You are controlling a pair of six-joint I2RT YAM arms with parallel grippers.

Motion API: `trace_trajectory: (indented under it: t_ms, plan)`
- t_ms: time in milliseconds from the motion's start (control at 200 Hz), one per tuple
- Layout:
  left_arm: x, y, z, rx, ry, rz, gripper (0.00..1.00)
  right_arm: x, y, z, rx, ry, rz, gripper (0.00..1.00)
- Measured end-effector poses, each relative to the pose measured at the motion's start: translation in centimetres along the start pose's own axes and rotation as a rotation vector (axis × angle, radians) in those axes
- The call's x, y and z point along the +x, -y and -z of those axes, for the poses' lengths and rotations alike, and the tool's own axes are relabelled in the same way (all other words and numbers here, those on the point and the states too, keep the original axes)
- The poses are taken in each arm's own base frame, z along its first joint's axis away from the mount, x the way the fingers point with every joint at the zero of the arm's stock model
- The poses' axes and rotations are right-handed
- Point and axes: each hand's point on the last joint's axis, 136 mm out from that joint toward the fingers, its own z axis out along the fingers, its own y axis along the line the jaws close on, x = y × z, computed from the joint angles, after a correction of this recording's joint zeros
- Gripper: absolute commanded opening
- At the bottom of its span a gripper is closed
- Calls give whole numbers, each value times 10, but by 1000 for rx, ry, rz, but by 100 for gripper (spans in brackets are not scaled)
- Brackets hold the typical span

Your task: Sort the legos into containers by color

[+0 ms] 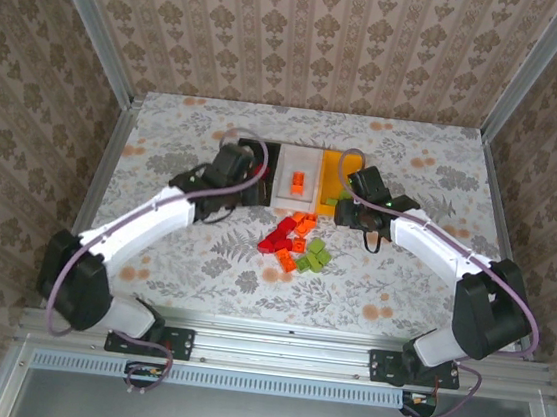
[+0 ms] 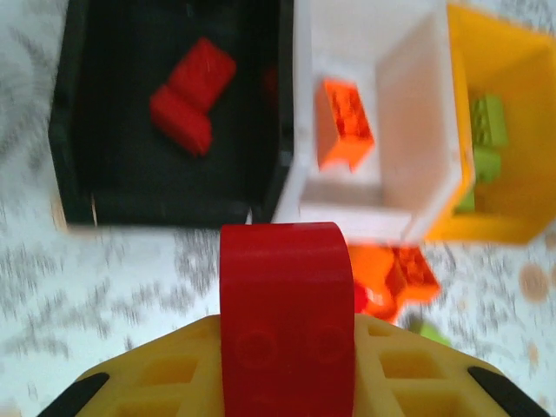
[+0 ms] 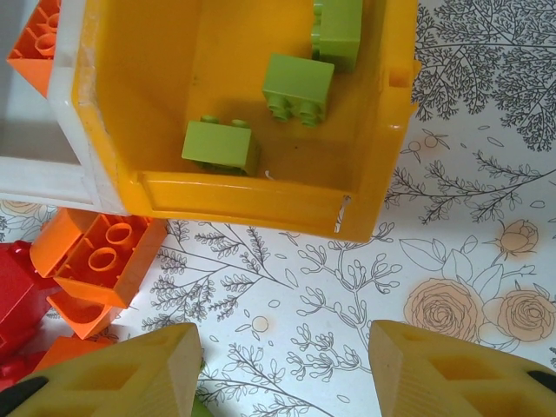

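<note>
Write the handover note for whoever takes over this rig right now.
Left end effector: shut on a red brick, near the black bin.
Right end effector: open, empty, over the table in front of the yellow bin.
Done: at least two red bricks in the black bin, one orange brick in the white bin, three green bricks in the yellow bin.
To do: drop the held brick in the black bin, then sort the pile of red, orange and green bricks on the table in front of the bins.

Floral-print table [image 1: 416, 154] — black bin [image 2: 122, 187], white bin [image 1: 299, 159], orange-yellow bin [image 3: 174, 69] touching side by side mid-table; loose red, orange, green bricks [image 1: 297, 241] heaped just in front.
</note>
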Motion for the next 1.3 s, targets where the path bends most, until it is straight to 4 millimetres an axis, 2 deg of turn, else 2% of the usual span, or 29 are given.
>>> trace_trajectory:
  t_ms: [60, 140, 380, 460, 570, 645, 855, 1015, 1085, 1135, 1240, 1300]
  plan:
    - [-17, 2, -14, -2, -8, -12, 31, -1, 0, 2, -5, 5, -1, 55]
    - [-31, -2, -37, -13, -30, -21, 31, -2, -1, 6, -10, 15, -6, 55]
    - [-43, -37, -110, -82, -146, 14, 31, 5, 0, 8, -24, 9, -22, 55]
    - [-44, -44, -123, -90, -171, 25, 32, 7, 0, 7, -29, 1, -24, 55]
    - [-42, -46, -130, -83, -192, 32, 32, 9, -1, 6, -32, -2, -24, 55]
    - [-44, -47, -130, -79, -195, 39, 35, 11, -1, 6, -31, -7, -22, 55]
    - [-49, -42, -127, -46, -195, 31, 68, 17, -7, 6, -43, -16, -8, 59]
    - [-54, -33, -117, -13, -185, 29, 75, 28, -31, 10, -80, -29, 44, 61]
    - [-62, -26, -103, 6, -160, 26, 76, 35, -42, 12, -98, -38, 68, 63]
    - [-68, -22, -86, 25, -125, 22, 77, 41, -50, 13, -108, -46, 83, 63]
    - [-70, -12, -37, 78, -41, 26, 77, 55, -59, 11, -121, -74, 104, 61]
    - [-61, -8, -10, 112, 1, 29, 77, 67, -63, 10, -127, -98, 117, 56]
